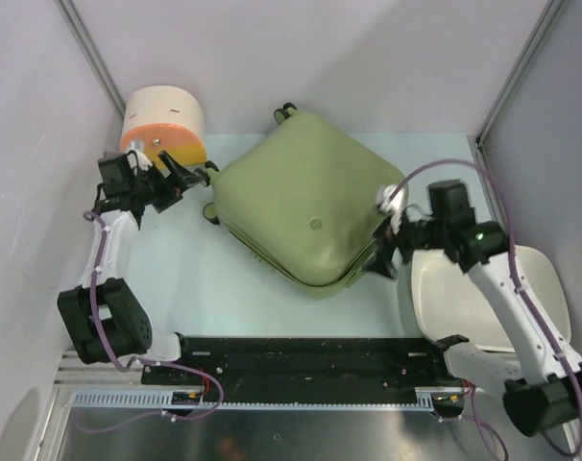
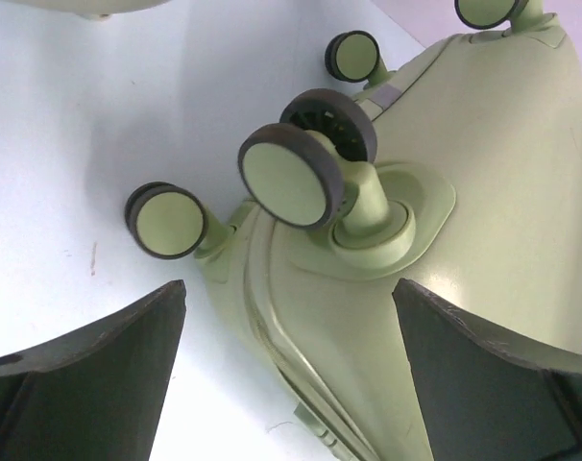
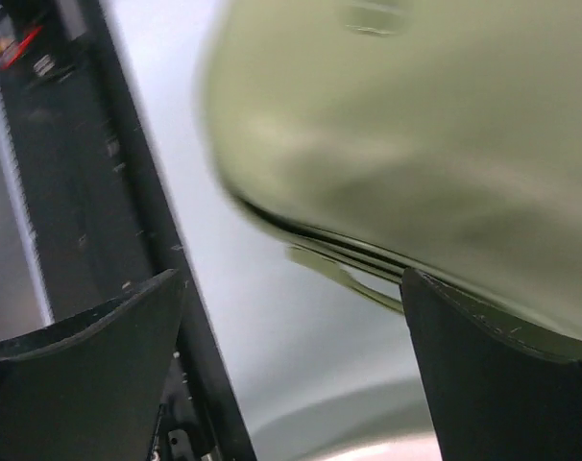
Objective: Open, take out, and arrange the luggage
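- The table (image 1: 176, 279) carries everything; its pale surface shows on the near-left side of the luggage.
- The luggage (image 1: 301, 202) lies flat in the middle of the table, turned at an angle, with its shell closed; no dark lining is visible, so I judge that the opening step is not yet done.
- A white basin (image 1: 440, 288) stands just beside the near-right corner of the luggage, partly under the right arm.
- A cream and orange drum container (image 1: 161, 120) stands near the far-left corner of the luggage, apart from it.
- The left gripper (image 1: 187, 175) is at the left corner of the luggage, where the wheels are; in the wrist view its fingers (image 2: 99, 365) stand wide apart and hold nothing.
- The right gripper (image 1: 382, 252) is at the right corner of the luggage, close to the edge seam; its fingers (image 3: 89, 346) are also spread and empty.
- The wheels (image 2: 289, 173) point toward the left gripper; the shell (image 2: 483, 192) rises behind them.
- The seam (image 3: 310, 235) runs along the edge of the luggage; a thin pale strip hangs under it, and the view is too blurred to say if it is the zip pull.
- The step in hand seems to be getting hold of the luggage to open it; the next move calls for finding the zip pull along the seam and closing on it, while the other arm steadies the shell.
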{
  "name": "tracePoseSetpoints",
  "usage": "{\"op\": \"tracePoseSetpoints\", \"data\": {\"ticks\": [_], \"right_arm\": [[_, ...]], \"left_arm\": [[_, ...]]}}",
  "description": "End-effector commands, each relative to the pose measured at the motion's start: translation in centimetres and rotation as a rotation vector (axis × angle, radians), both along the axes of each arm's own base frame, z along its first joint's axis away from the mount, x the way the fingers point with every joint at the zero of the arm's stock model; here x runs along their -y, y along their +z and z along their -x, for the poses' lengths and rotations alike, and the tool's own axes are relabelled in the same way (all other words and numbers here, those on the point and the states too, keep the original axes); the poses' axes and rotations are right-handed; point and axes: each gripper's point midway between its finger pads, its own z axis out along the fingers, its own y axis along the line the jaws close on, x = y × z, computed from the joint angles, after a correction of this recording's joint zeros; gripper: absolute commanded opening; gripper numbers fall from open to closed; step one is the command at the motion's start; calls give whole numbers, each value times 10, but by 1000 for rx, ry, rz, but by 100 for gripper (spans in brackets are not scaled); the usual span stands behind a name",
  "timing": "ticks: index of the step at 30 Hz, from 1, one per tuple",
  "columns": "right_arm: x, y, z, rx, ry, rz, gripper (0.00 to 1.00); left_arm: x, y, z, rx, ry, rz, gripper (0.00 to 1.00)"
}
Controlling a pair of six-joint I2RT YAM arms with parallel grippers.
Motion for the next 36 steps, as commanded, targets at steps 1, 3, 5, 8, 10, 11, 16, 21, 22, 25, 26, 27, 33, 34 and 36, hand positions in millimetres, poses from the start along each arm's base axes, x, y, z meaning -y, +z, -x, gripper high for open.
{"op": "tracePoseSetpoints", "data": {"ticks": [1, 3, 5, 8, 10, 11, 16, 21, 22, 25, 26, 27, 33, 34, 36], "right_arm": [[-61, -13, 70, 65, 261, 65, 99], [-89, -15, 77, 148, 318, 75, 98], [-123, -31, 97, 213, 412, 154, 98], [-166, -51, 98, 342, 432, 248, 97], [-187, -49, 88, 428, 411, 248, 97], [-196, -54, 93, 451, 439, 260, 97], [-233, -79, 69, 536, 376, 331, 92], [-259, -84, 34, 593, 178, 383, 90], [-257, -88, 27, 596, 134, 407, 88], [-256, -87, 16, 609, 57, 405, 83], [-258, -85, 14, 617, 40, 396, 82], [-258, -86, 11, 613, 15, 393, 82], [-238, -128, -10, 486, -123, 497, 83], [-232, -139, -13, 438, -144, 509, 77], [-213, -163, -21, 365, -159, 584, 67]], "left_arm": [[1, 15, 22, 76, -60, -16, 94], [7, 20, 29, 99, -83, -13, 95], [9, 15, 35, 94, -93, -11, 95], [15, 19, 43, 135, -139, -38, 95], [16, 22, 46, 161, -151, -66, 95], [17, 24, 47, 166, -155, -68, 95], [18, 28, 48, 180, -164, -68, 94], [19, 26, 48, 174, -158, -53, 94], [19, 25, 49, 171, -156, -52, 94], [19, 25, 50, 181, -156, -55, 94], [19, 25, 50, 182, -156, -55, 94], [19, 24, 50, 179, -153, -53, 94], [20, 18, 50, 169, -149, -36, 94], [20, 17, 50, 166, -147, -35, 94], [20, 19, 50, 174, -148, -36, 94]]}}
